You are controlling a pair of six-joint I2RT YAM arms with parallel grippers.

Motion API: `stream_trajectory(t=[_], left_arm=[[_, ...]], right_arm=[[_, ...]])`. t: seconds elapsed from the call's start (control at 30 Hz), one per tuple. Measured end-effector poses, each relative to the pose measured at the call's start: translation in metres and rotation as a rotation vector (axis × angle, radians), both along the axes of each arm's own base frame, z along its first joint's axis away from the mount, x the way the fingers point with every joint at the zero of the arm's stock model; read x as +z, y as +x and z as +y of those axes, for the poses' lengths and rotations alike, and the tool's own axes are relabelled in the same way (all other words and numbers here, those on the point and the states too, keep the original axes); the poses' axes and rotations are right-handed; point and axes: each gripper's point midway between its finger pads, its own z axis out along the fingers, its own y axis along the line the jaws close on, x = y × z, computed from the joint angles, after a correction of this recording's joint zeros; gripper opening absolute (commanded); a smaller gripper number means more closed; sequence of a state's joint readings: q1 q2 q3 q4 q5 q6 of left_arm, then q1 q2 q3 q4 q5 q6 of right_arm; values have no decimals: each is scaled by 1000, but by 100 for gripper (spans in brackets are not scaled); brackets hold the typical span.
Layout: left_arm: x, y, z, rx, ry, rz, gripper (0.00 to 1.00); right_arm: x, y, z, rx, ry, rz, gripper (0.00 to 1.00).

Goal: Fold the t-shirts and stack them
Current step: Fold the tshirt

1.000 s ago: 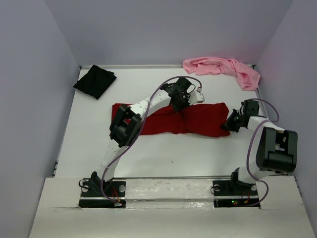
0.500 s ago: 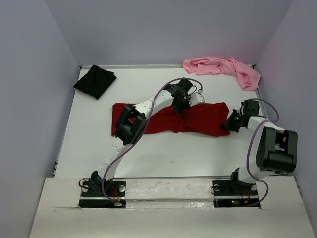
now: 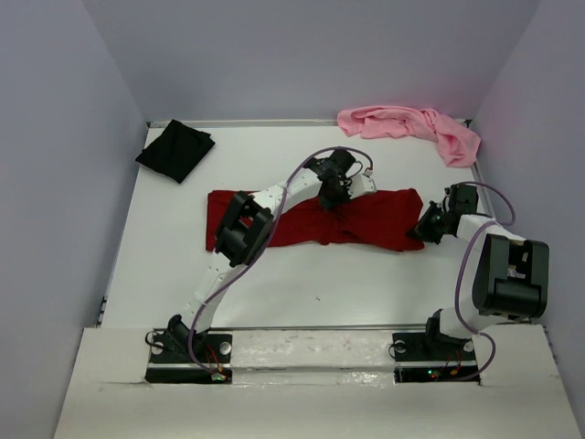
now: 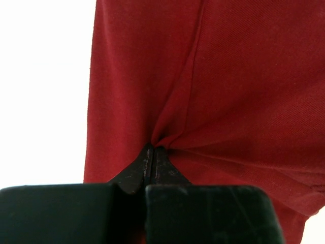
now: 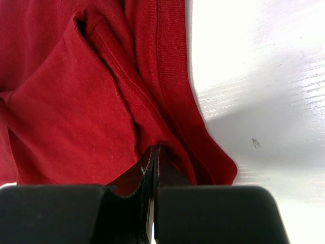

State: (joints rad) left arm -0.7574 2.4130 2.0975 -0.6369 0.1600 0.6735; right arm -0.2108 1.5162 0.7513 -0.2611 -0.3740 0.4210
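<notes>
Robot lab — white table (image 3: pixel 302 293) w/ plain walls (image 3: pixel 311 55).

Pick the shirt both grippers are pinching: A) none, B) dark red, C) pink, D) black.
B: each wrist view shows shut jaws gathering red cloth, the left gripper mid-shirt, the right gripper at the dark red shirt's right end.

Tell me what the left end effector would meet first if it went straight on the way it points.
The dark red t-shirt: the left end effector is shut on a fold of it and aimed into the cloth. Beneath that lies the table, probably right behind, though depth is unclear.
</notes>
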Motion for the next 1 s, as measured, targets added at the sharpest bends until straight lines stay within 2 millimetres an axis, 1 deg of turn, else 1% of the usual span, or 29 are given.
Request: stream_trajectory(t=[0.27,0.53,0.7,0.83,0.93,1.0], left_arm=[[2,7,1,14,1,-28,0],[2,17,10,38,-2,-31,0],[8,25,13,51,-12,-42,0],[10,26,12,50,-18,-46,0],[10,25,12,49,-19,-44,0],[10,25,12,49,-19,-44,0]], right_arm=[[0,0,0,2,-1,-1,0],[0,0,0,3,-2,-1,0],[0,0,1,6,-2,-1,0],[1,0,3,13,10,-5,0],[11,1,13,44,28,-36,0],[34,3,31,106,33,-108,1]])
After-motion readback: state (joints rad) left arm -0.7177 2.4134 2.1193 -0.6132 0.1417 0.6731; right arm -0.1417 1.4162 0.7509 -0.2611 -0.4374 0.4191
